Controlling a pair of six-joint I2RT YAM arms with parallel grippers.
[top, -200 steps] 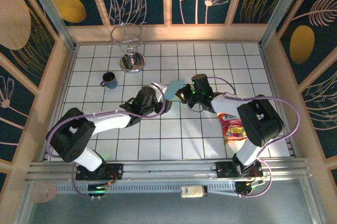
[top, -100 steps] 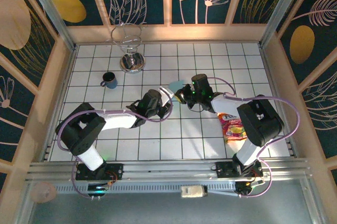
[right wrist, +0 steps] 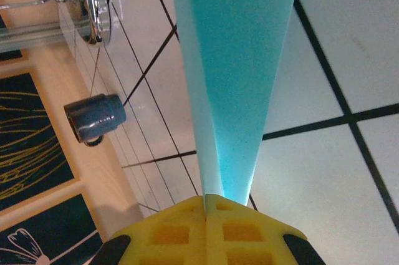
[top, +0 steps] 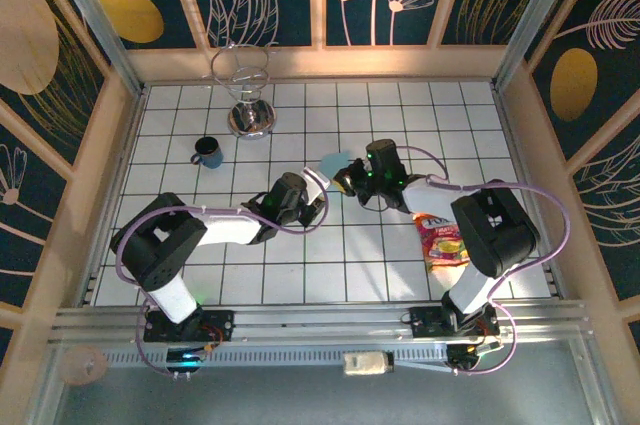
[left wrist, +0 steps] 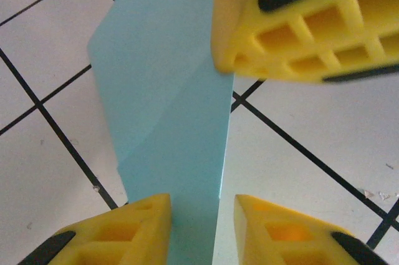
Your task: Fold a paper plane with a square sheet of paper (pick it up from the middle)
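The light-blue paper (top: 335, 162) is folded into a narrow pointed dart with a centre crease and is held on edge above the tiles near the table's middle. My right gripper (top: 346, 181) is shut on its narrow end; in the right wrist view the pads (right wrist: 206, 199) meet on the paper (right wrist: 240, 90). My left gripper (top: 322, 186) comes in from the left. In the left wrist view its jaws (left wrist: 202, 206) straddle the paper (left wrist: 162, 90) with a gap on the right side. The right gripper's yellow finger (left wrist: 299, 22) shows at the top.
A blue mug (top: 207, 152) stands at the back left, with a wire stand on a chrome base (top: 247, 117) behind it. An orange-red snack packet (top: 440, 242) lies beside the right arm. Wooden walls ring the tiled table.
My left gripper has moved right up to the paper, and its jaws have narrowed around it. The right gripper has kept its hold and barely moved.
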